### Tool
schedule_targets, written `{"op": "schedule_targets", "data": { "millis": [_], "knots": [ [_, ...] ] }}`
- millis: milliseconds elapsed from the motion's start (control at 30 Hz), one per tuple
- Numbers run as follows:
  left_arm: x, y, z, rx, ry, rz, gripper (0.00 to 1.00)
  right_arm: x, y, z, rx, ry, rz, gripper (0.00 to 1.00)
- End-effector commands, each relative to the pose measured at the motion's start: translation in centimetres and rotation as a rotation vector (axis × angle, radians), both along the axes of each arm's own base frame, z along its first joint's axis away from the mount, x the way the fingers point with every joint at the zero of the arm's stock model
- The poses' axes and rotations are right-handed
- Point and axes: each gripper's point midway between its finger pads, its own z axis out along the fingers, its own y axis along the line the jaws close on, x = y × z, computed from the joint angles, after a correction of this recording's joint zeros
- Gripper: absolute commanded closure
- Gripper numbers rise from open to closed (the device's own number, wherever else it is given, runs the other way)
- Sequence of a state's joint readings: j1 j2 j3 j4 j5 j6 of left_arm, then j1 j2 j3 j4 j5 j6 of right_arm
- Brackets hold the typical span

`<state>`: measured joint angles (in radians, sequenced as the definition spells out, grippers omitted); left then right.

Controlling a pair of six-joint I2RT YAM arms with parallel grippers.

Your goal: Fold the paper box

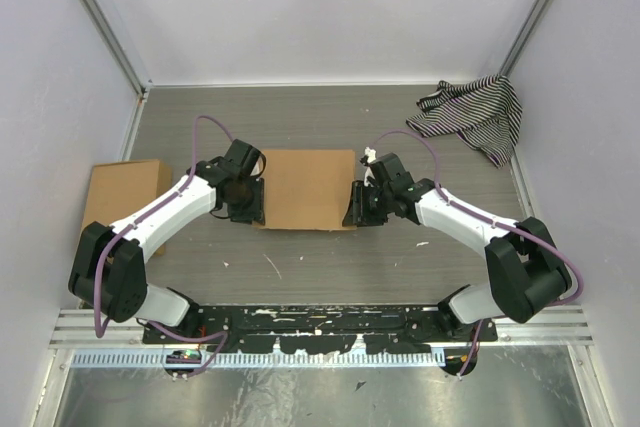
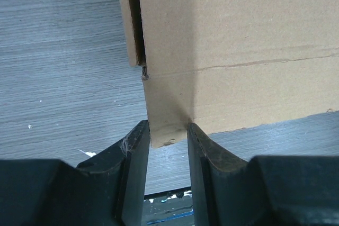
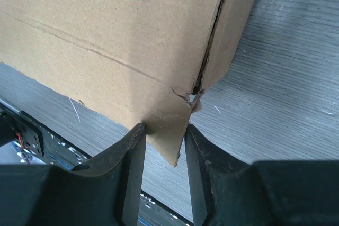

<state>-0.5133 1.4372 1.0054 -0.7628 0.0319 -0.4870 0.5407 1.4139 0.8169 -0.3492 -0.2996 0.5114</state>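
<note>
Left end effector — clamped on the paper box corner.

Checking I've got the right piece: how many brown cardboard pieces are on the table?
2. The paper box lies in the middle of the table. A second cardboard piece lies at its left edge, partly under the left arm. None seems hidden.

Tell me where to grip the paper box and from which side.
Grip the paper box at its near corners, where narrow flap ends stick out past the wide panels. Come in from its left and right sides: the panels look too broad for the fingers, and those flap ends fit between them.
</note>
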Motion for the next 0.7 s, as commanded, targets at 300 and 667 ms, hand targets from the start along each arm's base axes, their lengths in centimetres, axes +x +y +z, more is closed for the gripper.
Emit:
{"op": "schedule_targets", "data": {
  "millis": [300,667],
  "knots": [
    [0.3,-0.8,-1.0,-0.028,0.002,-0.002,0.6,2.4,-0.1,-1.0,-0.053,-0.09,-0.012,0.58],
    [1.1,-0.5,-2.6,-0.016,-0.043,0.026,0.62,3.6,-1.7,-1.7,-0.128,-0.152,-0.079,0.53]
  ]
}}
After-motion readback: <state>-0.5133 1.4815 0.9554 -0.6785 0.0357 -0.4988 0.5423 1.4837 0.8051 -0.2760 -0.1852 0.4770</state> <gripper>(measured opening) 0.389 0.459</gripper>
